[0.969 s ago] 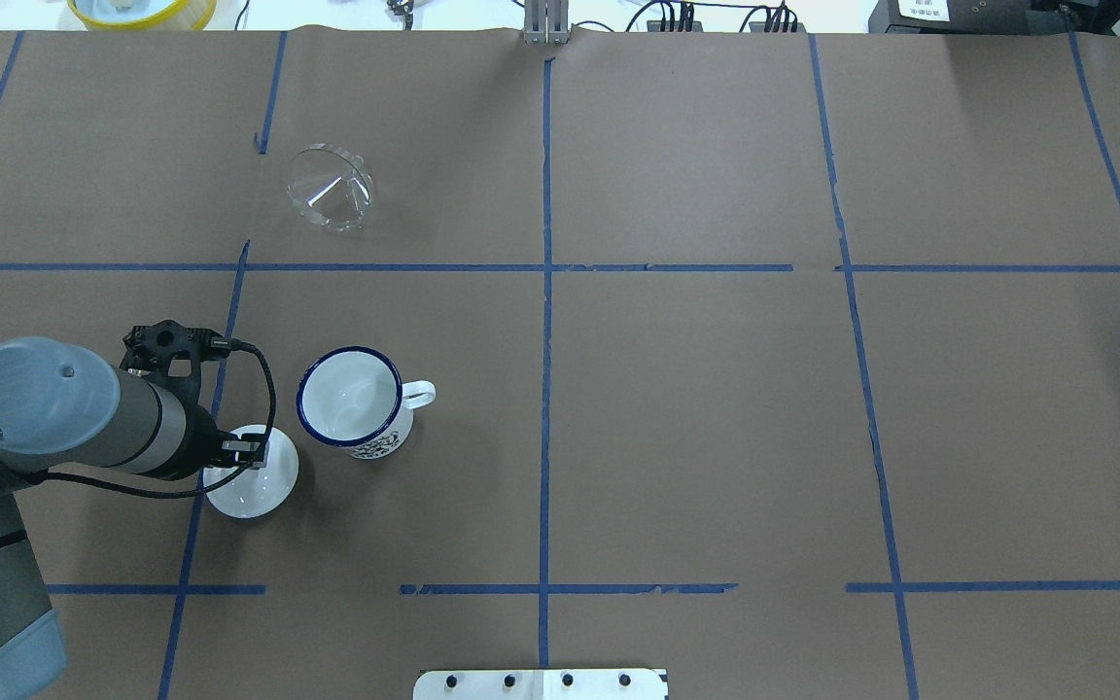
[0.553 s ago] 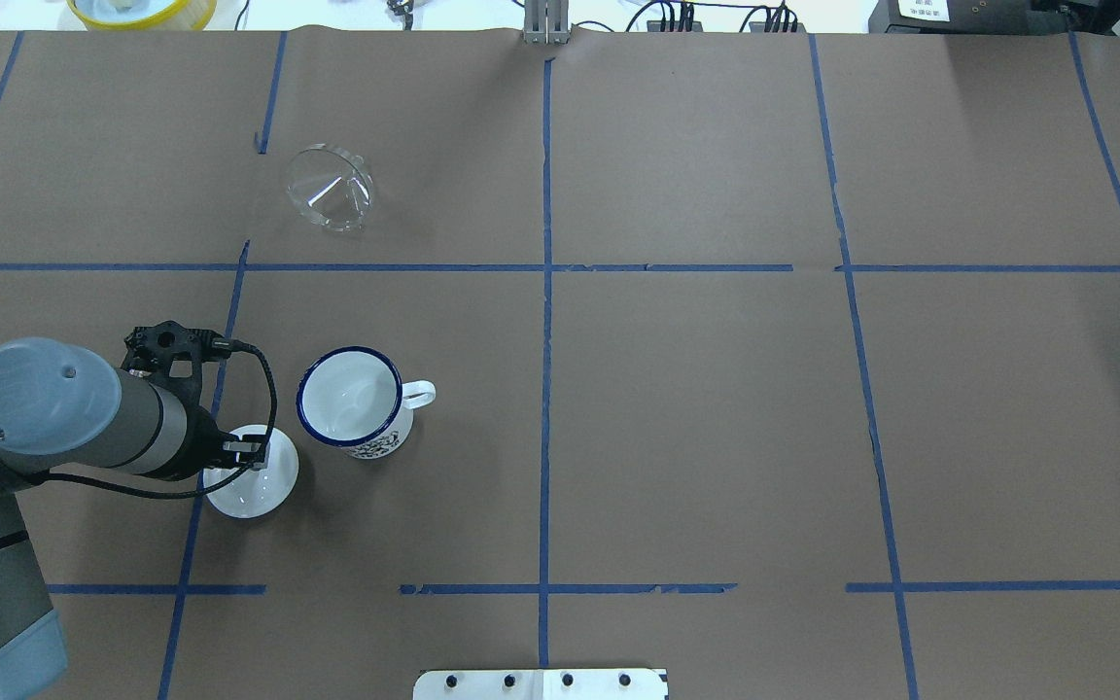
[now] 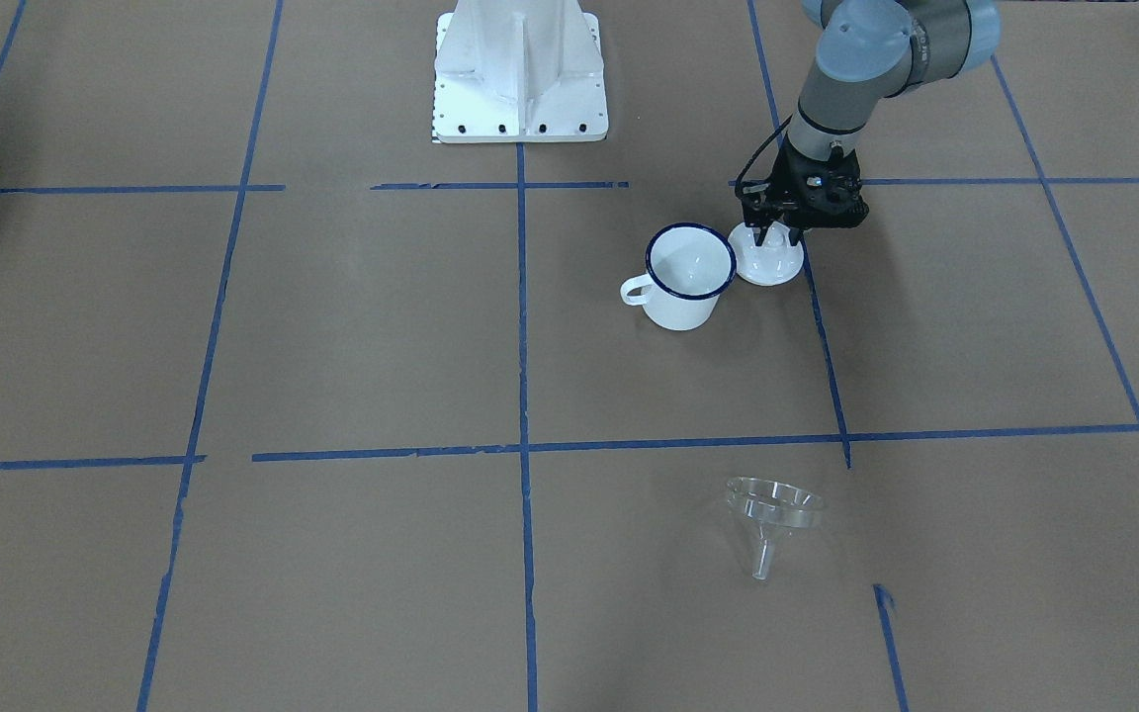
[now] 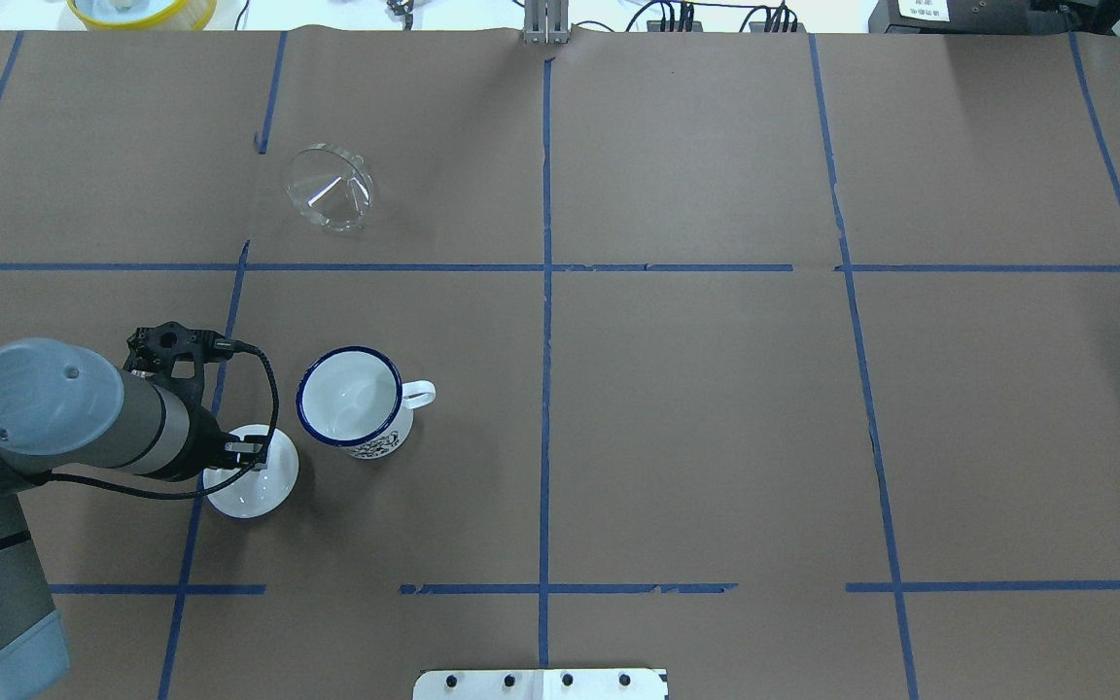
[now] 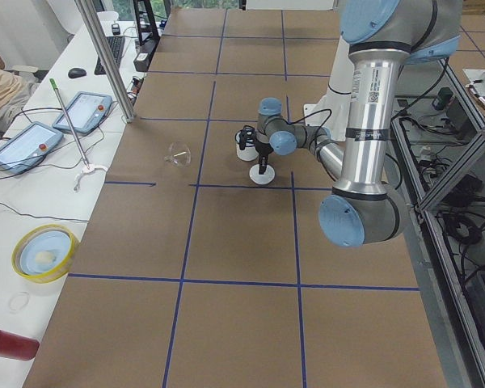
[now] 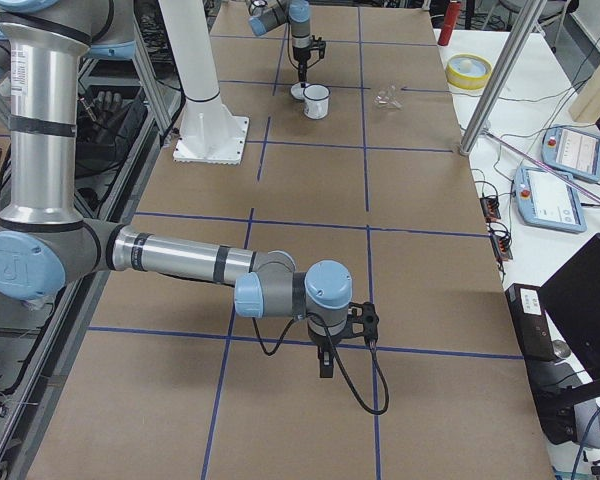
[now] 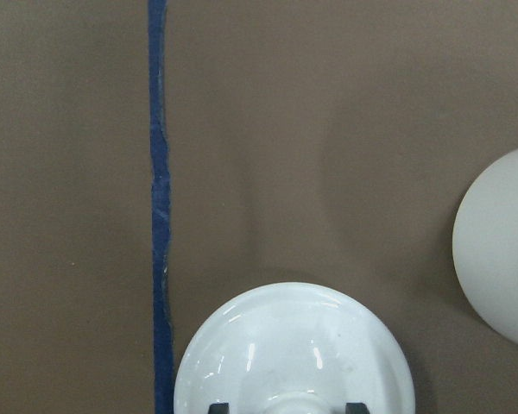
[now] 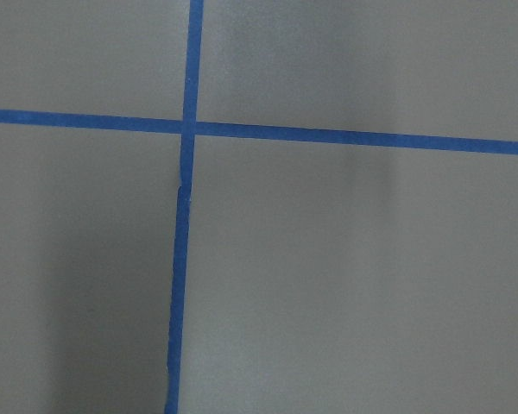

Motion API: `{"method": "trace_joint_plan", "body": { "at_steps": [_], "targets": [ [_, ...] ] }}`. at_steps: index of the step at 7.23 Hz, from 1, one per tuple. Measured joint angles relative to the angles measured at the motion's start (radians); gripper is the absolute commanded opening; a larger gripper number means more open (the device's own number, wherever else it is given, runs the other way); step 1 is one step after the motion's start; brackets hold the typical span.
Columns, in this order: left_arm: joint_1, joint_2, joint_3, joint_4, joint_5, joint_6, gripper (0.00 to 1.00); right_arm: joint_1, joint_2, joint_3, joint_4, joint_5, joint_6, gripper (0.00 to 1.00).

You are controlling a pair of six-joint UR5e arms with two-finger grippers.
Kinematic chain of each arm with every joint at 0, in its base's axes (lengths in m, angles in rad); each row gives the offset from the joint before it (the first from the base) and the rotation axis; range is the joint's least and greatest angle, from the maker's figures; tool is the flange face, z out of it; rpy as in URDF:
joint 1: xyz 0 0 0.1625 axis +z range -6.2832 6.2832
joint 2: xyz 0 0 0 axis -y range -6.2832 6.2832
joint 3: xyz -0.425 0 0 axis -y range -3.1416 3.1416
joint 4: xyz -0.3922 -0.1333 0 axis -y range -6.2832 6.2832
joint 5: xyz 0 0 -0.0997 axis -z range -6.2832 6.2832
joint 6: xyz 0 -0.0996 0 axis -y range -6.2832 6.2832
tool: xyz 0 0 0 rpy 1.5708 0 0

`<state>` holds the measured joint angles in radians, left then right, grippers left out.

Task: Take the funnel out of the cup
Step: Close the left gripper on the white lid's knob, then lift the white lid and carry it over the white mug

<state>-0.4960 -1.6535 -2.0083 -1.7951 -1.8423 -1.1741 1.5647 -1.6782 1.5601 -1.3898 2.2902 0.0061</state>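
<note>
The clear funnel (image 4: 330,190) lies on its side on the brown paper, far from the cup, and also shows in the front view (image 3: 772,514). The white cup (image 4: 351,403) with a dark blue rim stands upright and holds nothing (image 3: 688,277). My left gripper (image 3: 772,235) is down over a round white lid (image 4: 254,491) right beside the cup. In the left wrist view its fingertips (image 7: 220,407) stand apart on either side of the lid's knob. My right gripper (image 6: 325,365) hangs over bare paper far away; I cannot tell whether it is open or shut.
The robot's white base plate (image 3: 520,74) stands at the table's near middle. Blue tape lines (image 4: 545,321) divide the paper into squares. A yellow bowl (image 4: 137,10) and cables lie beyond the far edge.
My left arm has shifted by only a few pixels. The lid, the cup and the funnel have not moved.
</note>
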Motion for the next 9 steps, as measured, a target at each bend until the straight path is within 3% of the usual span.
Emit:
{"method": "trace_joint_plan", "body": {
  "at_steps": [1,2,3,6,9],
  "targets": [
    [0.001,0.0,0.0,0.0,0.0,0.0,0.45,0.0,0.0,0.0,0.0,0.0,0.0,1.0],
    [0.003,0.0,0.0,0.0,0.0,0.001,0.32,0.0,0.0,0.0,0.0,0.0,0.0,1.0],
    [0.005,0.0,0.001,0.0,0.0,0.0,0.03,0.0,0.0,0.0,0.0,0.0,0.0,1.0],
    [-0.001,0.005,-0.023,0.003,-0.001,0.002,0.0,0.0,0.0,0.0,0.0,0.0,0.0,1.0],
    [-0.104,0.093,-0.214,0.049,-0.043,0.075,0.0,0.0,0.0,0.0,0.0,0.0,0.0,1.0]
  ]
}}
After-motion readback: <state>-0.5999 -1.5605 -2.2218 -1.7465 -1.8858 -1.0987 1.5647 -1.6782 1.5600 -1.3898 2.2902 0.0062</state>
